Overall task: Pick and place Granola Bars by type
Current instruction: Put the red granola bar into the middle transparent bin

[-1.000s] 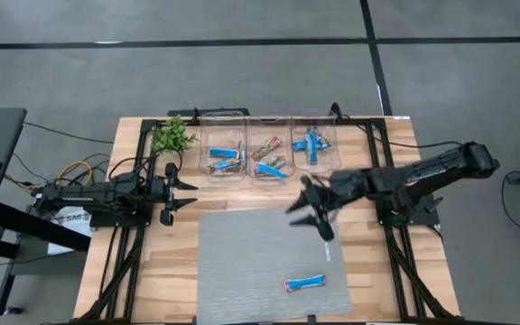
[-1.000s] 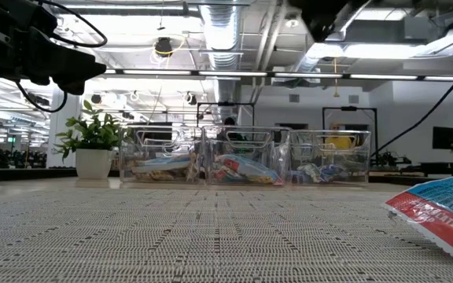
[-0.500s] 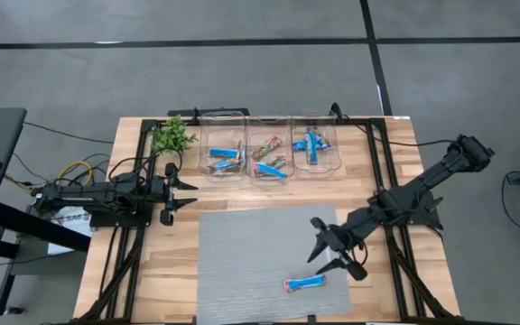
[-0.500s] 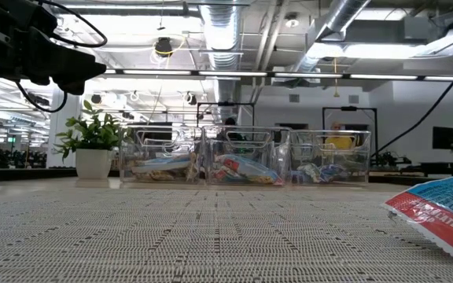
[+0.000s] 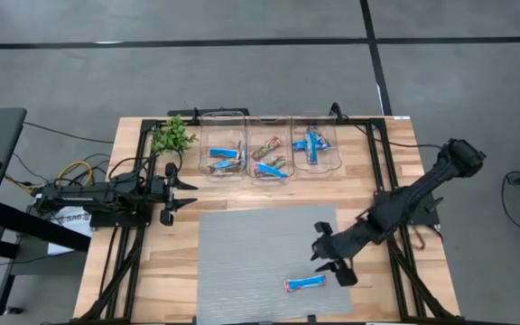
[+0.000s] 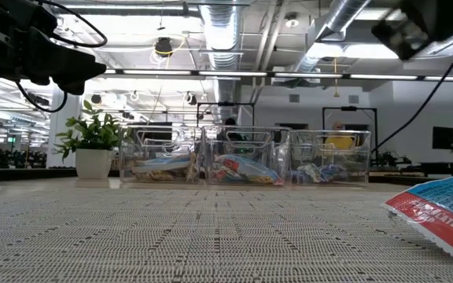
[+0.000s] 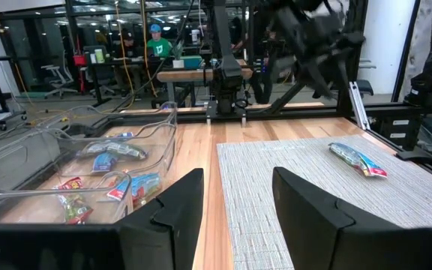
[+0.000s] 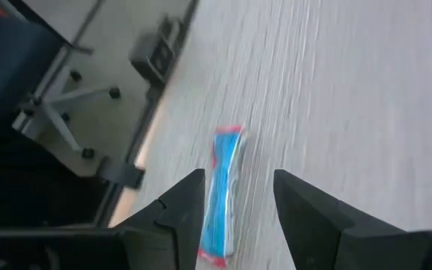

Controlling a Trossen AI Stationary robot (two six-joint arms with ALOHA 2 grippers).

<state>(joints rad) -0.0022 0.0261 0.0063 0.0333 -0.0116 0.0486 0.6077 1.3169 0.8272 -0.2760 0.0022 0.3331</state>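
Note:
One blue-and-white granola bar [image 5: 305, 283] lies flat on the grey mat [image 5: 242, 262] near the table's near edge; it also shows in the right wrist view [image 8: 223, 196], the low view [image 6: 439, 211] and the left wrist view [image 7: 357, 159]. My right gripper [image 5: 329, 260] hovers open just right of and above it, fingers [image 8: 186, 206] pointing toward it. More bars lie in three clear bins [image 5: 270, 147] at the far edge. My left gripper [image 5: 181, 194] waits open at the table's left side.
A green plant sprig [image 5: 172, 136] in a white pot stands left of the bins. The mat covers the table's middle and near part. Bare wood [image 5: 161, 253] lies on the mat's left. A person sits in the room beyond, in the left wrist view.
My right arm has swung from near the bins toward the table's near edge and come down over the mat beside the lone blue bar. The bar has stayed where it was.

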